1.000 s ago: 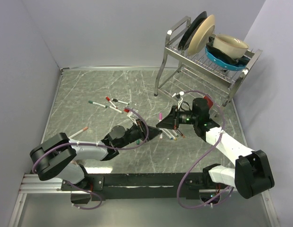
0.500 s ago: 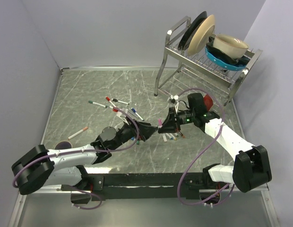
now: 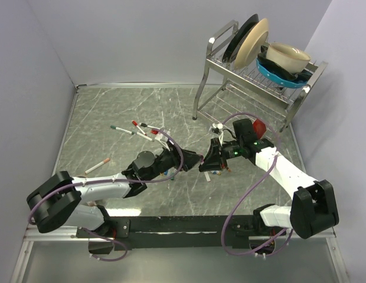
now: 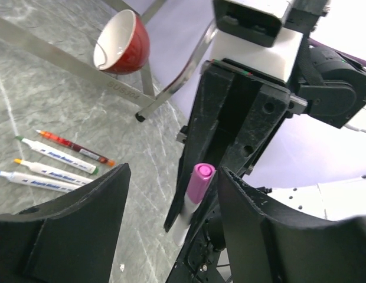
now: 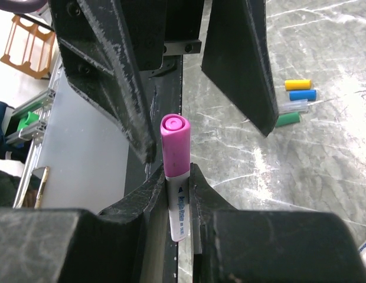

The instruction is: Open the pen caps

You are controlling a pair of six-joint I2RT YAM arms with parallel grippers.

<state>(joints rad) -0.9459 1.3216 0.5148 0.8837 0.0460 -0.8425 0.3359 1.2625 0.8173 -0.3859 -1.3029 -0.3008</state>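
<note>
Pink cap (image 5: 174,144) is sticking out mid-air between the arms; right gripper (image 5: 178,180) is pinching the white barrel (image 5: 179,209) just below it. Left gripper (image 4: 174,174) is hanging spread either side of the cap, not touching. Centre it, clamp cap only, pull straight along the axis.

The right tool's (image 3: 204,165) pen (image 5: 179,203) has its cap (image 5: 175,144) between the left tool's (image 3: 197,159) fingers (image 4: 82,227).

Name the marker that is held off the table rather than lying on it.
The pink-capped marker: the right hand clamps its white barrel, cap aimed at the open left hand. The other markers lie flat on the table.
</note>
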